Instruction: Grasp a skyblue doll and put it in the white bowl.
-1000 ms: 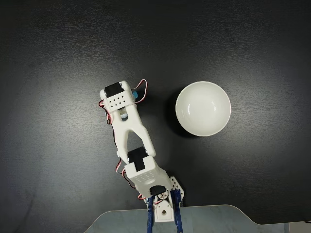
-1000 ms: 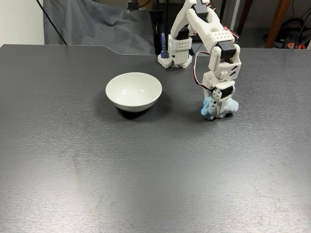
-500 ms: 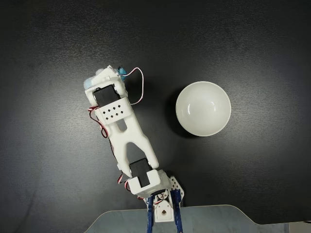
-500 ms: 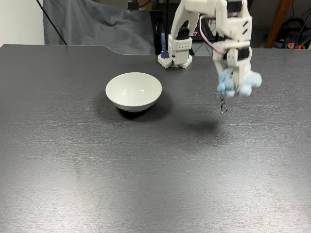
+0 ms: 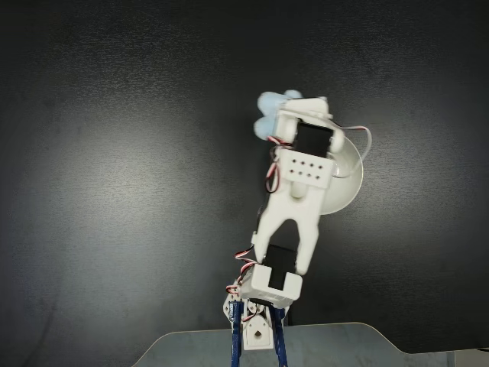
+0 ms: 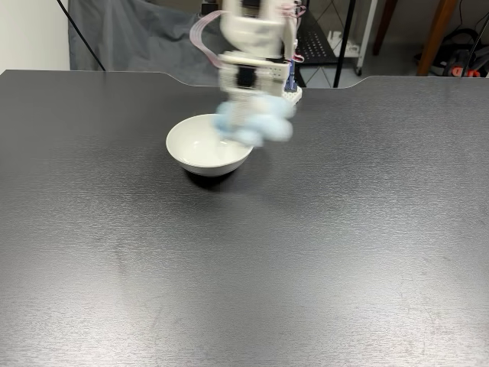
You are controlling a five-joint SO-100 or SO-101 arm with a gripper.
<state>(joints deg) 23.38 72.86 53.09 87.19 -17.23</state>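
Above the dark worktop [image 6: 321, 252] we see the white arm [image 5: 294, 206] stretched out from its base at the worktop's far edge, with the skyblue doll [image 6: 254, 125] carried at its tip. Both fixed views show the doll clear of the surface, so the fingers [image 6: 250, 115] are grasping it, though motion blur in the side view and the wrist body in the view from above keep us from making out either finger tip. From the side, the doll hangs just below the fingers, its blurred blue mass overlapping the far right rim of the white bowl [image 6: 199, 149]; the bowl sits below and slightly left of the fingers there, resting on the worktop with a dark shadow under it. From above, the doll [image 5: 272, 115] pokes out past the wrist at its upper left, and the white bowl [image 5: 348, 180] lies largely under the arm, with its right side curving out beside the wrist. Red and white wires [image 5: 359, 138] loop out alongside the wrist.
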